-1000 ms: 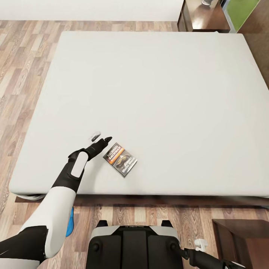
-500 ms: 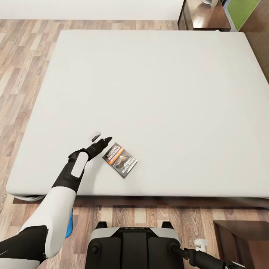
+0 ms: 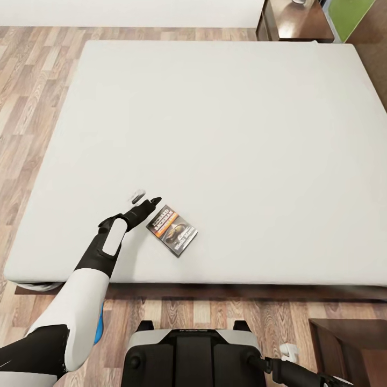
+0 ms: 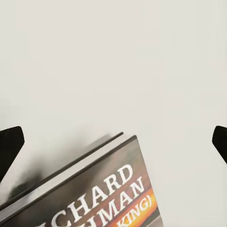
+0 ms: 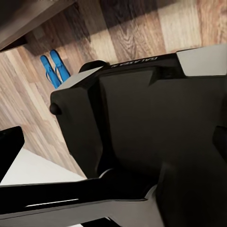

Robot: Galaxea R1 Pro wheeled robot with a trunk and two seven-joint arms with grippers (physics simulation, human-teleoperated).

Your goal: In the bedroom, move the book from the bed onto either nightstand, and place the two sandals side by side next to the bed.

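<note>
From the head camera I see my left gripper (image 3: 144, 198) reaching over the near part of the bed (image 3: 226, 134), its jaws spread apart with nothing between them. The book (image 3: 172, 230) lies flat on the pale mattress just beside that gripper, to its right and a touch nearer to me, close to the bed's front edge. In the left wrist view the book's cover (image 4: 101, 194) sits between the two dark fingertips (image 4: 9, 144), white lettering readable, not touched by either.

My right gripper (image 3: 288, 352) hangs low by the base (image 3: 188, 355), over the wood floor (image 3: 32, 80); I cannot tell how its jaws stand. The right wrist view looks past the base to the two blue sandals (image 5: 54, 68) lying close together on the planks.

One nightstand (image 3: 295, 24) stands beyond the bed's far right corner. A dark wooden piece (image 3: 355, 349) at my near right is probably a second nightstand, though it is cropped.
</note>
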